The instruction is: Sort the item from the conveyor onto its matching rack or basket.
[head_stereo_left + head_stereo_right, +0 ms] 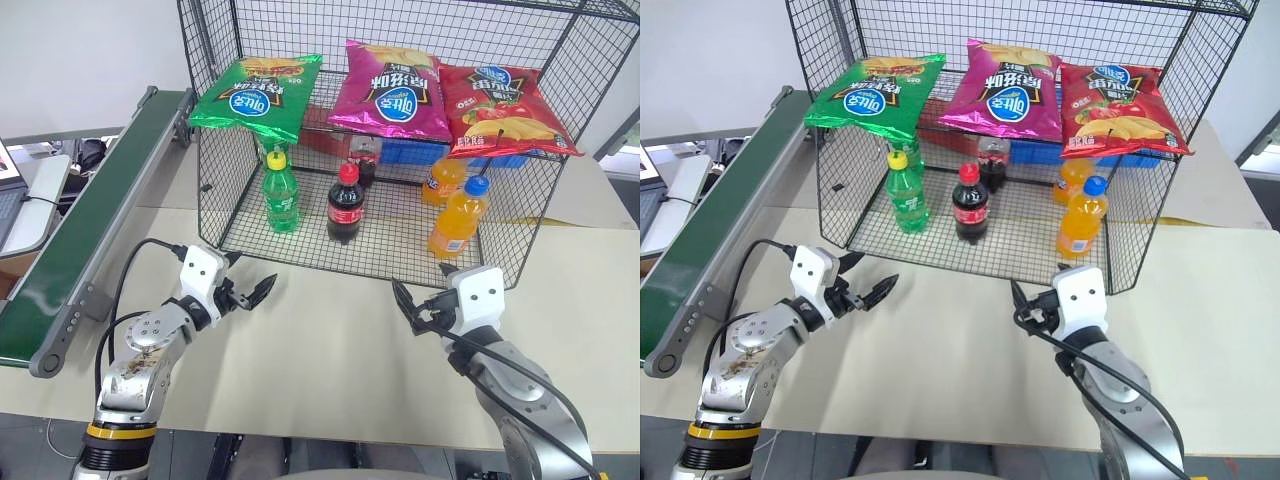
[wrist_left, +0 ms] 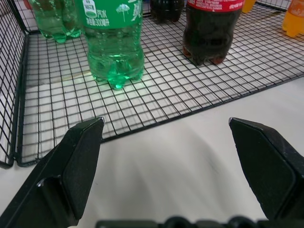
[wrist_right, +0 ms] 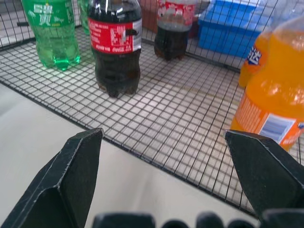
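My left gripper (image 1: 255, 292) and right gripper (image 1: 412, 303) both hang spread wide and empty over bare tabletop (image 1: 330, 350), just short of the black wire cage's (image 1: 222, 175) low front edge. The green soda bottle (image 1: 281, 192) stands upright inside, ahead of my left gripper, beside the cola bottle (image 1: 346, 204). The conveyor (image 1: 90, 215) runs off to the left gripper's outer side.

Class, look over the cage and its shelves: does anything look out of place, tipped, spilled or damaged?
Nothing stands out. The green bottle, cola bottle and orange bottles stand upright on the cage floor, and the chip bags lie in a row on the slanted shelf above.
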Controlling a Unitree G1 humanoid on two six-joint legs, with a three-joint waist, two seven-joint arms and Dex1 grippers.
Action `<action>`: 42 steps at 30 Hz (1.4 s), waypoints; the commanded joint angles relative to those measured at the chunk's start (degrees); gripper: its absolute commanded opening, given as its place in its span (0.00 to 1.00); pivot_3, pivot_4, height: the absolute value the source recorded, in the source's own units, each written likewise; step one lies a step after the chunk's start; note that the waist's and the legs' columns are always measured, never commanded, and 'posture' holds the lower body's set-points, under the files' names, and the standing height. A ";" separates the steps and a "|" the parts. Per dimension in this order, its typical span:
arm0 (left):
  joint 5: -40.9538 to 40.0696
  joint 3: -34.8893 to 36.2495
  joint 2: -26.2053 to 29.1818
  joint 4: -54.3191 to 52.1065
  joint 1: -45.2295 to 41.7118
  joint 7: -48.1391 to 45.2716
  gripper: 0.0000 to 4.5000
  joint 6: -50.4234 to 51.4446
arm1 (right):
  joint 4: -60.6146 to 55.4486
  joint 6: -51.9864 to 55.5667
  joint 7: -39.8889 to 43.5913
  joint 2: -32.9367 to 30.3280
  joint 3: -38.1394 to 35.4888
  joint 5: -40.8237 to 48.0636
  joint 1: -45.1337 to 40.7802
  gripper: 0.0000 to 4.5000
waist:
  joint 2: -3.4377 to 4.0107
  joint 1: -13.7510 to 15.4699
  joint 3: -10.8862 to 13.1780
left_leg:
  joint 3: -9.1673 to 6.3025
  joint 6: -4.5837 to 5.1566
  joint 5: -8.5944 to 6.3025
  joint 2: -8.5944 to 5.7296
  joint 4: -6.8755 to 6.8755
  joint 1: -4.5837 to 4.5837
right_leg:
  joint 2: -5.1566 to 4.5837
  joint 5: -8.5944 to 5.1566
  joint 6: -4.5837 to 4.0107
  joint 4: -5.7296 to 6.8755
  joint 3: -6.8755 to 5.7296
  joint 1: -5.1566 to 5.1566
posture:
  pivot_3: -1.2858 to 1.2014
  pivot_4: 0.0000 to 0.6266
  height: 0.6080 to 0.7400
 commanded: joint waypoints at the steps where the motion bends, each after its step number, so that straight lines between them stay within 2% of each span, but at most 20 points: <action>1: -1.03 1.16 0.61 -2.80 -0.15 -0.24 1.00 0.06 | -2.46 -0.30 -0.11 0.40 0.15 -0.17 -0.32 1.00 | 0.00 0.01 0.00 | 0.00 0.00 0.00 -0.01 0.00 0.00 | -0.01 0.00 0.00 0.00 0.00 0.00 | 0.52 0.24 1.00; 34: -0.15 -0.63 0.47 0.08 -3.42 -1.62 1.00 -0.56 | -1.90 0.54 -0.22 0.52 -0.69 -0.37 -1.73 1.00 | 0.00 -0.02 0.00 | 0.00 0.00 0.00 -0.01 0.00 0.00 | 0.00 0.00 0.00 0.00 0.00 0.00 | 0.52 0.24 1.00; 42: -0.84 1.26 1.18 -1.63 -0.50 -1.11 1.00 0.37 | -2.11 0.64 1.02 -0.21 -0.88 0.30 -1.51 1.00 | 0.00 -0.08 0.00 | 0.01 0.00 0.00 0.00 0.00 0.01 | 0.00 0.00 0.00 0.00 0.01 0.00 | 0.52 0.24 1.00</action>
